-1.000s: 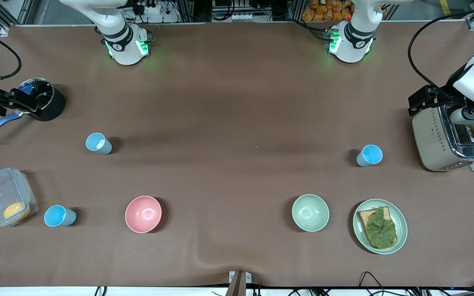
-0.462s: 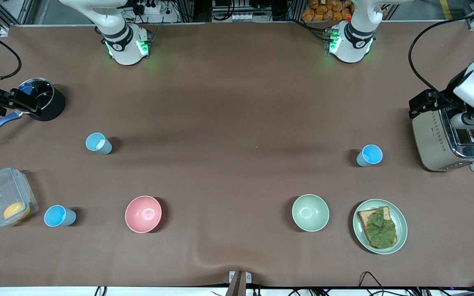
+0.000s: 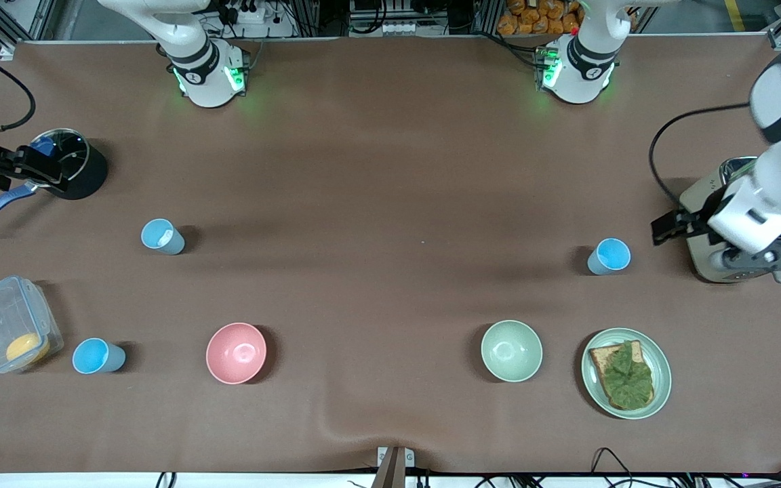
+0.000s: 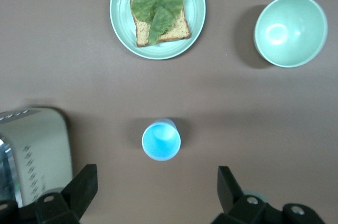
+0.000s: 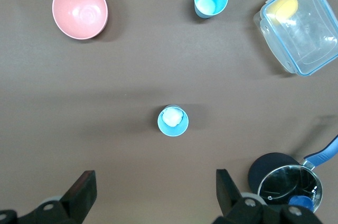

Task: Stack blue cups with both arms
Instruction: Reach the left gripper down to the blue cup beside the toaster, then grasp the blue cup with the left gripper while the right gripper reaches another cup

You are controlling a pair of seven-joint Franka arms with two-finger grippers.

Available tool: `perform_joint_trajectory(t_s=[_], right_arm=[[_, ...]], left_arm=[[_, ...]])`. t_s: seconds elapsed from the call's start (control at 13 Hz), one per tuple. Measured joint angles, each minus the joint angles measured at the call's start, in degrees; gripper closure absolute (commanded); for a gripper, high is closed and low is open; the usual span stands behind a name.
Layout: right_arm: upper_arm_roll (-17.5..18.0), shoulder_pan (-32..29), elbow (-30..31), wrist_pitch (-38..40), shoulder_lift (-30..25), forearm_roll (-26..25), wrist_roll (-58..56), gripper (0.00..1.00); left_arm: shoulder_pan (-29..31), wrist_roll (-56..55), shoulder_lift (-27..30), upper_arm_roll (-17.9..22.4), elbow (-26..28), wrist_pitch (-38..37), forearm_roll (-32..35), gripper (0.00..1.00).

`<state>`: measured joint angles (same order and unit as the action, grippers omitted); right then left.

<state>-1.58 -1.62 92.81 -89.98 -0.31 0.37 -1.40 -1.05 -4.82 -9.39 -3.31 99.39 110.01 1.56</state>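
The left tool (image 4: 153, 192) hung with its fingers spread wide apart and empty over the worktop's left-arm end, above the toaster (image 3: 736, 230) and the near cup (image 4: 161, 140), which stood upright on the worktop just beside the toaster, toward the middle. The right tool (image 5: 153, 192) hung likewise spread and empty over the right-arm end, above a second cup (image 5: 172, 121), which held something small and white. That cup (image 3: 162, 236) stood a little nearer the camera than the black pot (image 3: 68, 165) at that end. A third cup (image 3: 97, 356) stood closer to the front edge, just beside the clear box (image 3: 11, 324) near the right arm's front corner. Between them along the front part lay the pink bowl (image 3: 236, 352), the green bowl (image 3: 511, 350) and the plate (image 3: 658, 390) of toast. No cup was yet stacked; all three stood well apart. Risks, as I judged them: the left tool coming down close to the toaster could strike it or knock the light cup over with one finger; the white thing in the second cup could stop another cup from seating fully, or be crushed; and tapered plastic sides could slip in a shallow grip while being carried.
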Motion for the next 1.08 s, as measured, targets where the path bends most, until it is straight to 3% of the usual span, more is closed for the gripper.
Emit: perform_joint_trajectory(t_s=[0.23, 0.46, 0.85, 1.08], right_arm=[[-0.08, -0.02, 0.09, 0.05, 0.02, -0.02, 0.02, 0.00], [-0.09, -0.01, 0.49, 0.14, 0.53, -0.02, -0.02, 0.00], [0.22, 2.13, 2.00, 0.14, 7.17, -0.02, 0.07, 0.00], [0.22, 3.61, 4.20, -6.08, 14.15, -0.04, 0.88, 0.00]], left_arm=[[2.10, 0.00, -0.11, 0.03, 12.84, 15.41, 0.00, 0.00], [2.82, 0.00, -1.10, 0.04, 20.81, 23.66, 0.00, 0.00], [3.79, 0.00, -5.29, 0.04, 22.36, 25.73, 0.00, 0.00], [4.05, 0.26, -7.62, 0.04, 22.47, 26.74, 0.00, 0.00]])
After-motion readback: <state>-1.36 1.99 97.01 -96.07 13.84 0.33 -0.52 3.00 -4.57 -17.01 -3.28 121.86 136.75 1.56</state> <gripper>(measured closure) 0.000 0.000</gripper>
